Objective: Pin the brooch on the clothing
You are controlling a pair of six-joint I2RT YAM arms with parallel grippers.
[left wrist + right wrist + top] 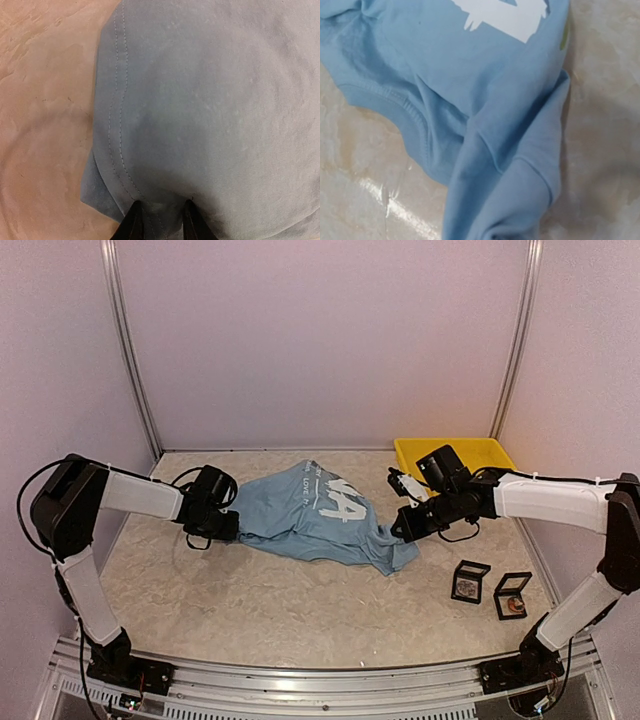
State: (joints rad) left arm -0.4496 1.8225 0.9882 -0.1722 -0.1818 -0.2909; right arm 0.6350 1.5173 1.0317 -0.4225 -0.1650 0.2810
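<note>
Two grippers work one T-shirt (300, 520), which lies crumpled mid-table. The left gripper (162, 222) has its jaws narrowly astride the stitched hem at the shirt's 9 o'clock edge; I cannot tell if they grip. The right gripper (405, 530), clenched, pinches the 4 o'clock corner. Bare table (250, 610) spreads toward 6 o'clock. Two open black boxes (470, 581) (513, 595) lie at 4 o'clock and one yellow tray (455, 442) at 2 o'clock.
</note>
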